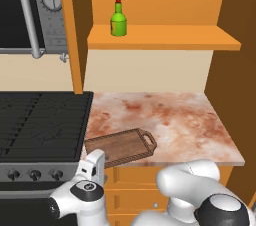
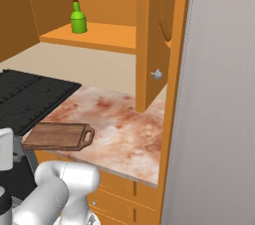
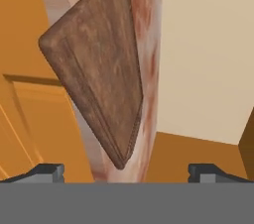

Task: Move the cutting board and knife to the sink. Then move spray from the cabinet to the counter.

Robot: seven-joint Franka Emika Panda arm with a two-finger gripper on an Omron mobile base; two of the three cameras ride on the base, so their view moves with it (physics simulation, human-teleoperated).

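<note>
The cutting board lies flat near the front edge of the counter, just beside the black stove top, its loop handle pointing away from the stove. The tool hangs in front of the counter's edge with its fingers wide apart, holding nothing. The spray stands upright on the shelf of the cabinet (door swung open).

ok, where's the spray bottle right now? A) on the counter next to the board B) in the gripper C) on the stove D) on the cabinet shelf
D: the spray stands upright on the shelf of the open cabinet, above the counter where the cutting board lies.
</note>
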